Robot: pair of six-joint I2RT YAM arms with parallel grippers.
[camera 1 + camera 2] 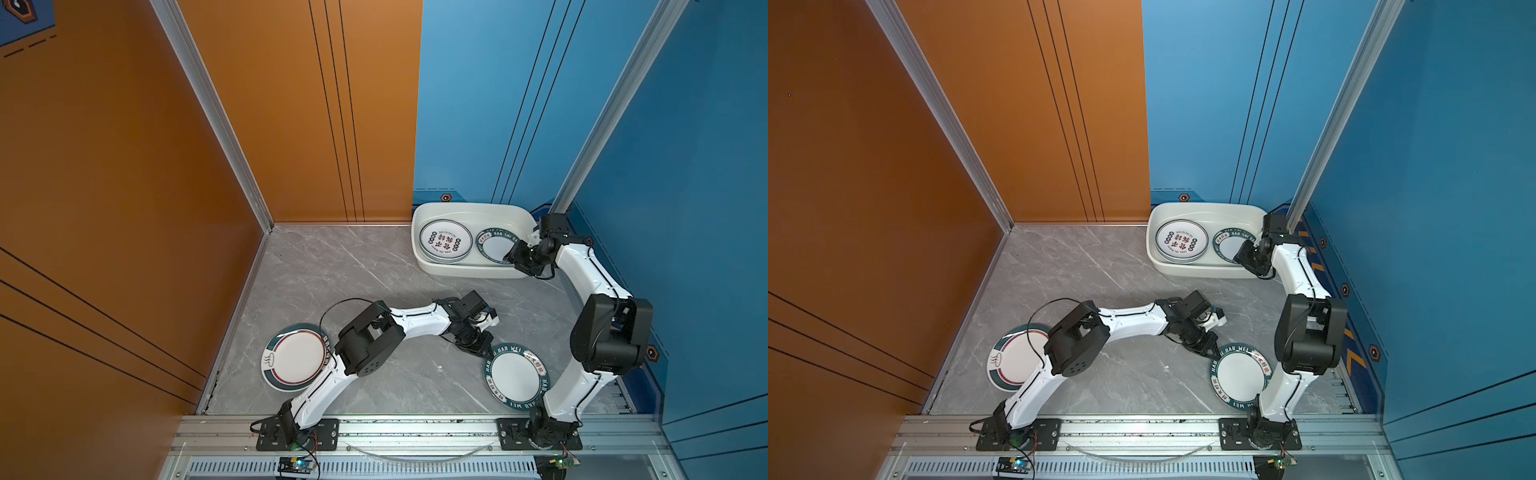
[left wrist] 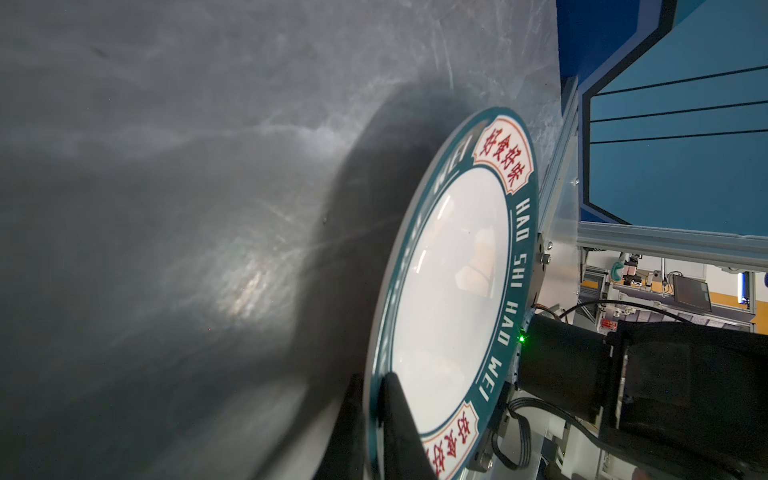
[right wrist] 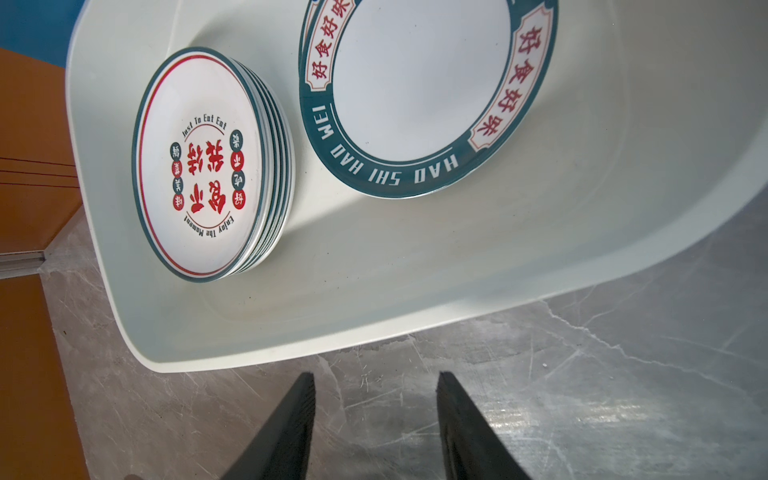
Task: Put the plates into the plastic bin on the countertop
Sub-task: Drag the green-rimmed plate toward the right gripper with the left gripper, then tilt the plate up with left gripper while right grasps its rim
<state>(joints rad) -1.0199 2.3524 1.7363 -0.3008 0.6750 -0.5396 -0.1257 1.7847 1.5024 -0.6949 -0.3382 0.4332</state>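
Only the left wrist view showed the grip closely. There the left gripper (image 2: 374,388) was closed on the rim of the green plate (image 2: 451,291), with one finger (image 2: 395,415) on the upper face and the other below the rim. In both top views this gripper (image 1: 478,348) reached the far left edge of the same plate (image 1: 516,376), but the fingers themselves were hidden under the wrist. The plate was on the countertop (image 1: 353,270), just beside the base of the right arm.

The right gripper (image 3: 374,376) was open and held nothing. In the right wrist view its fingertips showed against the countertop, just short of the bin (image 3: 374,316). In a top view this gripper (image 1: 513,255) overlapped the right end of the bin (image 1: 432,266), so I cannot tell whether it was over the wall or outside.

Inside the bin, a stack (image 3: 195,166) of plates with red characters stood at the left end (image 1: 445,242). A second green plate (image 3: 419,83) lay just beside it, nearer to the right gripper.

Only the top views showed the left plate (image 1: 295,357), on the countertop and partly under the left arm, well apart from both grippers.
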